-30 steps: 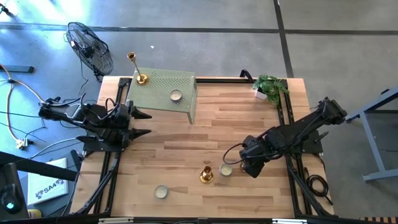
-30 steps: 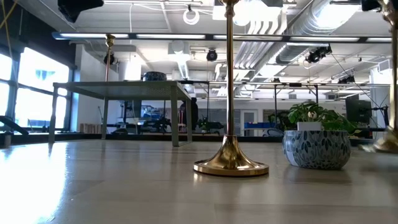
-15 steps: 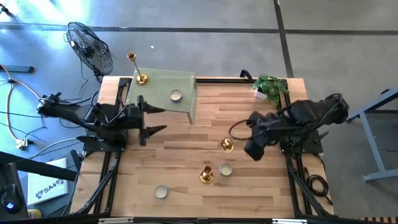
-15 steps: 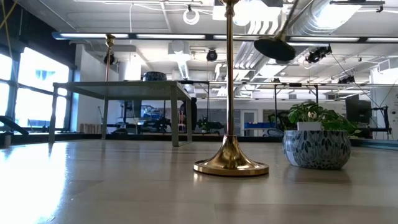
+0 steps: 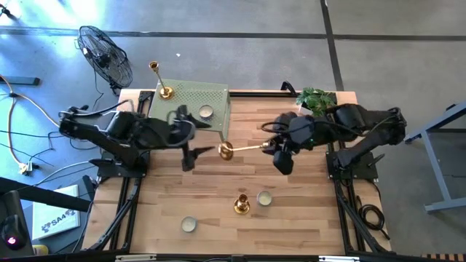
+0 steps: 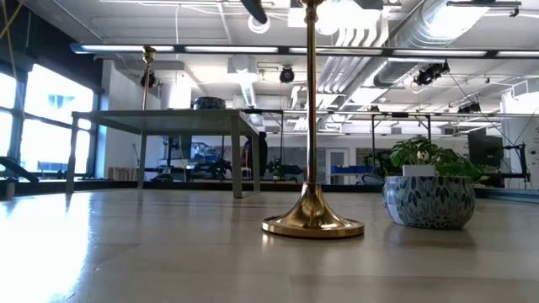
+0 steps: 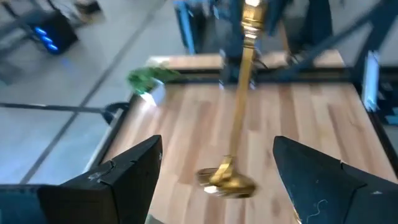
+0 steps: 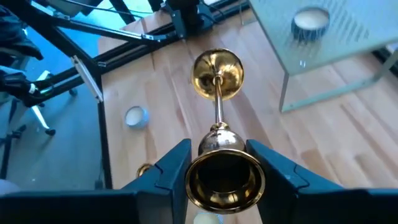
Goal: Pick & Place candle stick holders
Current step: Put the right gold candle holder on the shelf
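We saw the right gripper [image 5: 271,148] had lifted 1 candle stick holder [image 5: 234,150] from the table's [image 5: 306,218] right side, clamped at its cup end and held level above the middle, base toward the wide-open, empty left gripper [image 5: 198,138]; a handover looked likely.

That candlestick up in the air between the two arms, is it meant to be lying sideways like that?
It does look odd: the right claw grips the candlestick by its cup end, so it hangs level above the table with its base toward the open left claw. The candlestick on the shelf and the one near the front stand upright.
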Controlling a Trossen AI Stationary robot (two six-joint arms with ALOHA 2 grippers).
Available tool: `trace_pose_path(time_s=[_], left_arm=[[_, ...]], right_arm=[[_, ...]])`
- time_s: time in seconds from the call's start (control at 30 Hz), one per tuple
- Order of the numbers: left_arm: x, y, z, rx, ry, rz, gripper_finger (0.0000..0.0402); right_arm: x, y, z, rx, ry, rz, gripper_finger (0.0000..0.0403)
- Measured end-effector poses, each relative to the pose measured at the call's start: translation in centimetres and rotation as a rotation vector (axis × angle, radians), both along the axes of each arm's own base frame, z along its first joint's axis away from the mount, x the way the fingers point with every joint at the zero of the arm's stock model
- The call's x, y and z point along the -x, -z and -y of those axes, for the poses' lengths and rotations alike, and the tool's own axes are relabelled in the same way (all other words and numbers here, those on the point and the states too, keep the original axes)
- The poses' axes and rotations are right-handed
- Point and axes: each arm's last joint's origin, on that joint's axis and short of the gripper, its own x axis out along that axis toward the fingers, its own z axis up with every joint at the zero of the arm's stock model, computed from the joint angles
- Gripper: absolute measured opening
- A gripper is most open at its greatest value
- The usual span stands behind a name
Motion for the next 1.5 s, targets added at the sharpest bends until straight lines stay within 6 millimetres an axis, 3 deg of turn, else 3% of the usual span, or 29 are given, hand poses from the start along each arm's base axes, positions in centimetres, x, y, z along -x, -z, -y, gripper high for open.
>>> trace_pose_path(time_s=[0.23,0.4,0.67,1.23,1.37,1.5], left_arm=[[-4.0,-1.9,1.7,0.027,0.141,-0.095,0.0292],[-6.6,-1.3,1.6,-0.002,0.139,-0.173,0.0271],[-9.4,1.0,0.5,0.045,0.17,-0.269,0.025],[-10.0,1.5,-0.9,-0.017,0.082,-0.272,0.0241],[-9.8,1.7,-1.2,-0.078,-0.012,-0.29,0.0195],[-9.7,1.8,-1.1,-0.069,0.026,-0.313,0.0115]], right_arm=[[-1.5,0.7,0.2,0.041,-0.024,-0.007,0.0127],[-2.8,0.7,-0.1,0.047,-0.063,0.053,0.0127],[-3.2,0.4,-0.6,0.092,-0.059,0.103,0.0127],[-3.2,0.4,-0.5,0.118,-0.064,0.103,0.0128],[-3.2,0.4,-0.4,0.135,-0.046,0.105,0.0128],[-3.2,0.4,-0.3,0.143,-0.045,0.105,0.0128]])
